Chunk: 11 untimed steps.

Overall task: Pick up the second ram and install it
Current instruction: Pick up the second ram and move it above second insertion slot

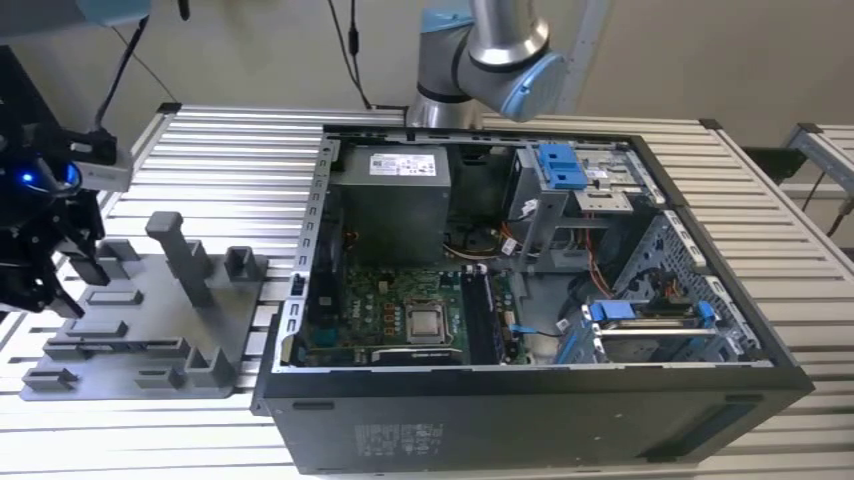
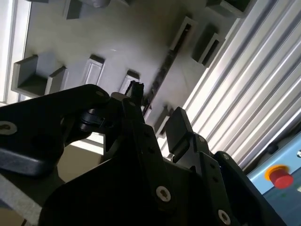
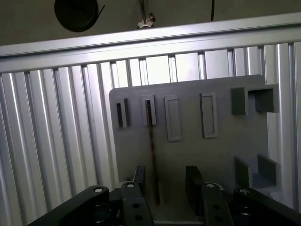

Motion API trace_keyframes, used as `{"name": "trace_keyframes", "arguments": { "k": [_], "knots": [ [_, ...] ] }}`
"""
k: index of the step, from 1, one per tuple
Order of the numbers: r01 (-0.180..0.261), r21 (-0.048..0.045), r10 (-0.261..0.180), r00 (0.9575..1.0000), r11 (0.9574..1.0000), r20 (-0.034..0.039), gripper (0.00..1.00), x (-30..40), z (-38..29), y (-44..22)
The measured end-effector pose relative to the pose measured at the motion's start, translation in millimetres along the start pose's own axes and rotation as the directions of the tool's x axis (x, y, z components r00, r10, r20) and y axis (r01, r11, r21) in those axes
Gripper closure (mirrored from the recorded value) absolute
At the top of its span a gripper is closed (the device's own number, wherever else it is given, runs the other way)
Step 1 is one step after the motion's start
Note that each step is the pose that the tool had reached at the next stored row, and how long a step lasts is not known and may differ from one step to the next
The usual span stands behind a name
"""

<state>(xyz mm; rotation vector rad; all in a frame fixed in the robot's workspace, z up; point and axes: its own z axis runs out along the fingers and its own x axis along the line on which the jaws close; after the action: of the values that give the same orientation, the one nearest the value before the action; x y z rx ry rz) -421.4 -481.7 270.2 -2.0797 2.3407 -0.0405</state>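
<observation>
My black two-finger gripper (image 3: pixel 165 182) hangs over the grey slotted plastic holder plate (image 3: pixel 216 155), which lies on the ribbed aluminium table (image 1: pixel 227 150) at the exterior view's left. The second ram, a thin dark stick (image 3: pixel 152 150), stands on edge in a slot of that plate, under the gap between my spread fingers. The open black metal computer case (image 1: pixel 534 420) sits just beside the plate, at the exterior view's right.
</observation>
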Motion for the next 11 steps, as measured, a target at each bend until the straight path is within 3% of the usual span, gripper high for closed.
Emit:
{"name": "trace_keyframes", "arguments": {
  "k": [11],
  "knots": [
    [0.001,0.0001,-0.001,1.0,1.0,0.0,0.52,5.7,17.7,-0.2]
  ]
}}
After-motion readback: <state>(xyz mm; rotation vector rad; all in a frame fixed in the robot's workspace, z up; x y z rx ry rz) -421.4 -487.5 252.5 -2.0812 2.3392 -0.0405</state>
